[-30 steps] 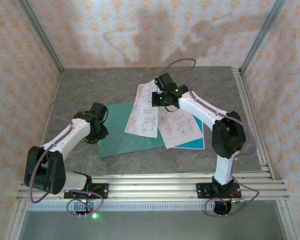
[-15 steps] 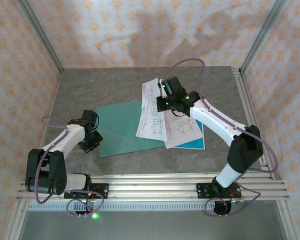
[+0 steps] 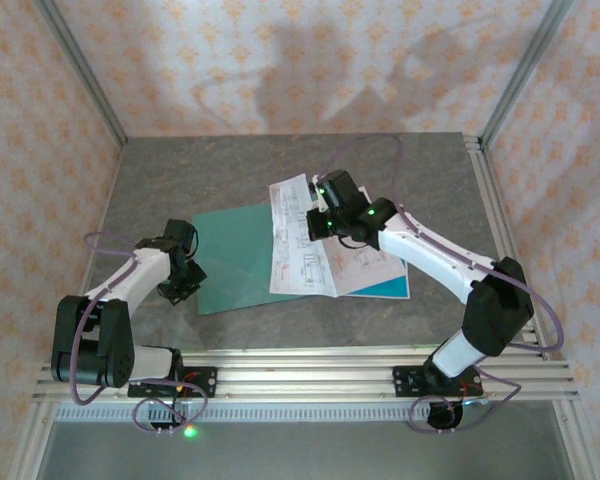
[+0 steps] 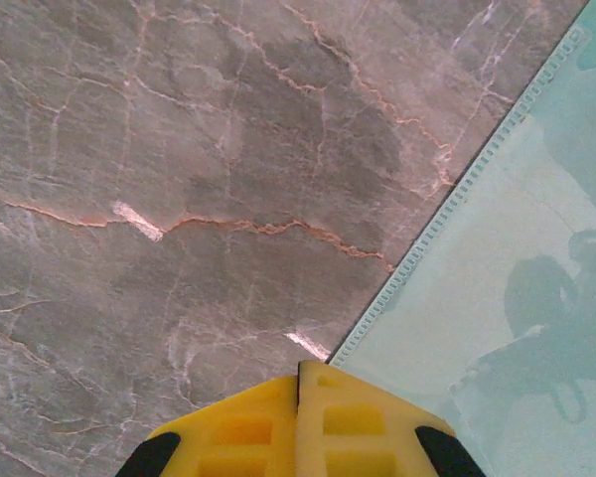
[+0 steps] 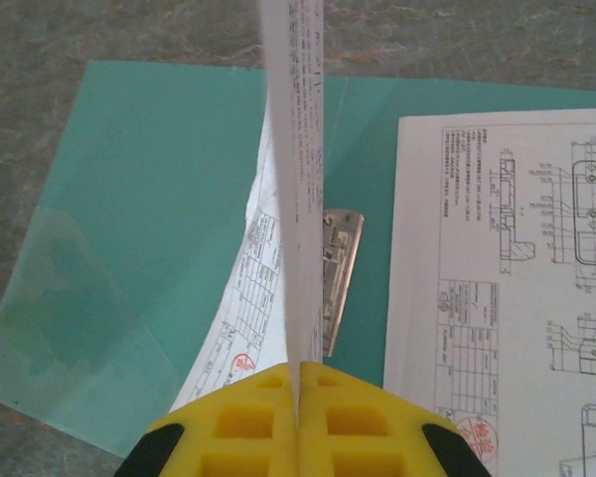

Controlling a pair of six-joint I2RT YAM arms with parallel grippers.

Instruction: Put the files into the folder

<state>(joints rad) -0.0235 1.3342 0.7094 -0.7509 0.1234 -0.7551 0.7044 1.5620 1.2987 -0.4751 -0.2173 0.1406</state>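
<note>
The teal-green folder is lying open and flat on the grey marbled table, its covers spreading left and right of the middle of the work area. The right gripper is hanging over the folder's spine with its jaws pressed together on a white printed sheet; in the right wrist view the yellow fingers are pinching that sheet by one edge, so that it is standing edge-on to the camera and running away from the gripper above the folder. Just beside the hanging sheet, the small metal clip is lying at the inner spine. A second sheet of line drawings is lying flat on the right cover, and from above it is showing partly from under the held one. The left gripper is sitting low near the folder's left edge, its jaws pressed together and holding nothing; in the left wrist view its yellow fingers are meeting with no gap over the table, right at the folder's edge. The two grippers are standing well apart.
</note>
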